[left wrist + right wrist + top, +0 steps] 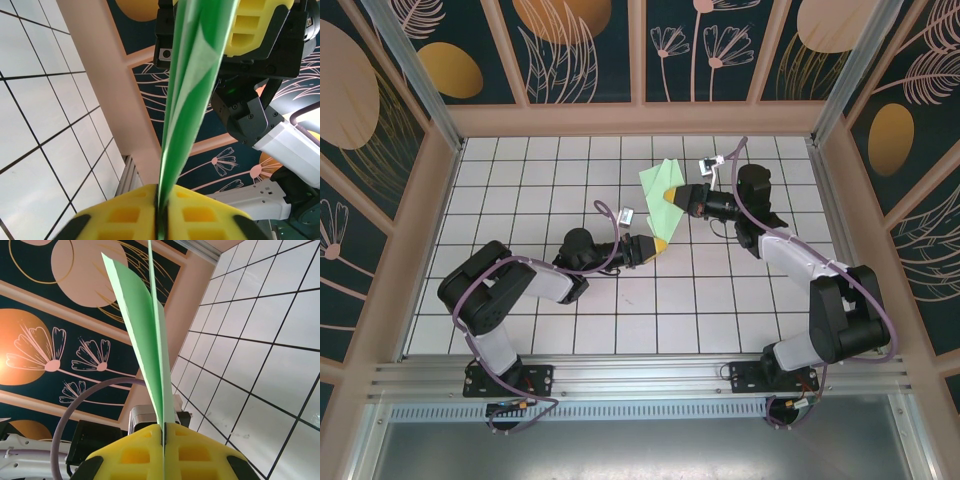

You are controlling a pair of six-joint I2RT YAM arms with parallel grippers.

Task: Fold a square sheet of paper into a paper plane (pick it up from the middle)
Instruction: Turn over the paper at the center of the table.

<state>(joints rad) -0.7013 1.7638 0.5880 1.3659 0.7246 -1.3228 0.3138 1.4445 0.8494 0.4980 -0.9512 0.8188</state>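
Pale green folded paper (658, 192) is held btwn the 2 grippers above the white grid tabletop (520, 180), pinched at 2 spots. L gripper (658, 243) has its yellow pads (125, 215) pressed together on the paper's pointed near end. In the L wrist view only the thin edge sits btwn them. The paper runs straight out ahead of the fingers as a narrow stack of layers, w/ a lighter flap on its right face. R gripper (680, 195) sits just beyond the L one, further along the same paper, and is also clamped on it. In the R wrist view its yellow pads meet on the fold, and the paper fans out ahead of the fingers into 2 leaves: a wider one leaning left and a thin edge going straight up. From above, the paper spreads past the R fingertips toward the back wall (640, 118). Grid tiles lie to the left of the L fingers and to the right of the R fingers. A purple cable (85, 405) loops just left of the R pads.
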